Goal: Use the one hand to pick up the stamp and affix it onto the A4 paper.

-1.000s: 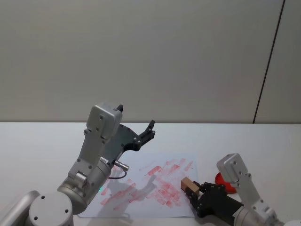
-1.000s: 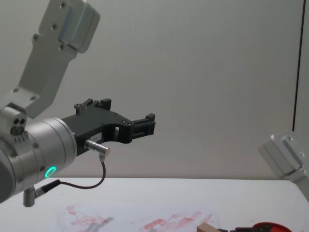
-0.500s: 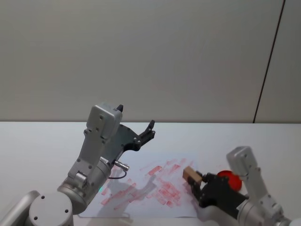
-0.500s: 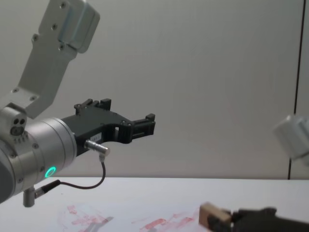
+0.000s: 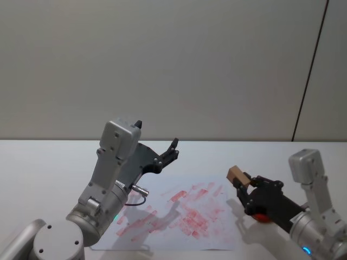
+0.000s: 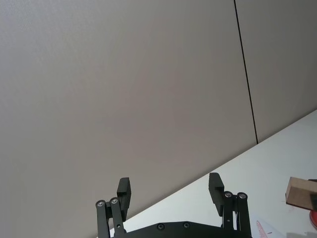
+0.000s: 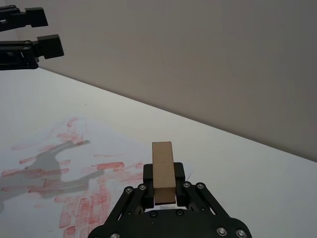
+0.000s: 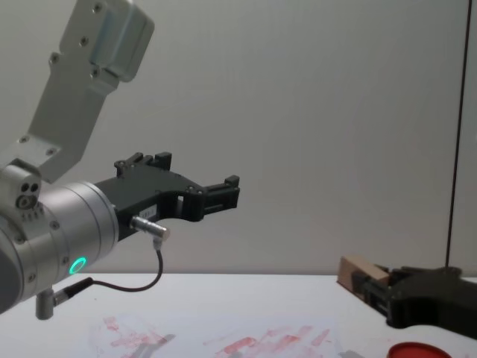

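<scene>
Stamp [image 5: 236, 174] clamped in right gripper [image 5: 242, 184], raised beside A4 paper [image 5: 179, 214] (red-smeared); left gripper [image 5: 172, 149] parked high, fingers spread.

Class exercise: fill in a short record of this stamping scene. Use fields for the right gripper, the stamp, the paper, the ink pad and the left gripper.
right gripper: shut on the stamp, held in the air near the paper's right edge
stamp: tan wooden block between the fingers, clear of the table
A4 paper: flat on the white table, covered in red stamp marks
ink pad: red, on the table under the right gripper
left gripper: open, raised above the table, holding nothing
</scene>
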